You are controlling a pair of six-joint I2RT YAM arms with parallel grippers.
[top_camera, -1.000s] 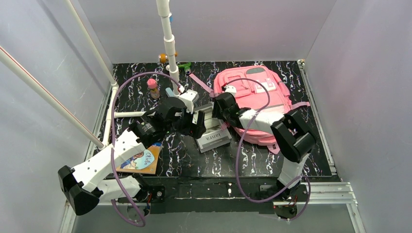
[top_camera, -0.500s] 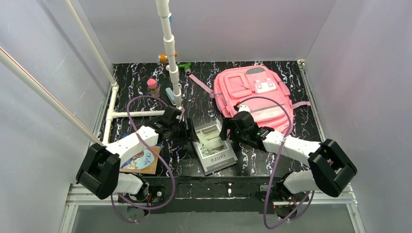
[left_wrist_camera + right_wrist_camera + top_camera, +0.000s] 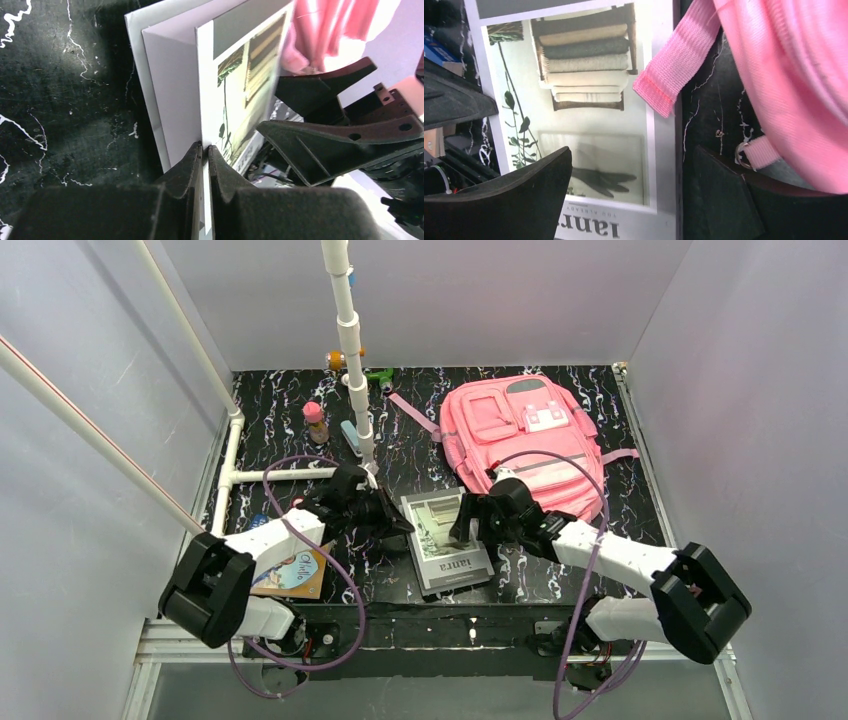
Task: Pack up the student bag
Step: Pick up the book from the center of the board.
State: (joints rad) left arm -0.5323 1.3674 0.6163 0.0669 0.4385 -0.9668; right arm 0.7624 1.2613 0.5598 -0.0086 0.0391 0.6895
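Left gripper (image 3: 205, 150): our jaws are pressed together on a thin edge of the magazine (image 3: 447, 540), probably to lift it off the table (image 3: 620, 570).
Right gripper (image 3: 633, 155): our jaws are spread wide over the magazine and hold nothing.
Student bag (image 3: 520, 430): it lies flat, front up, far right, just beside the magazine.
Strap (image 3: 679, 55): its end overlaps the magazine's corner and may snag.

Soft overhead light gave faint shadows; the left wrist view showed the student bag (image 3: 325, 25) blurred (overexposed too).
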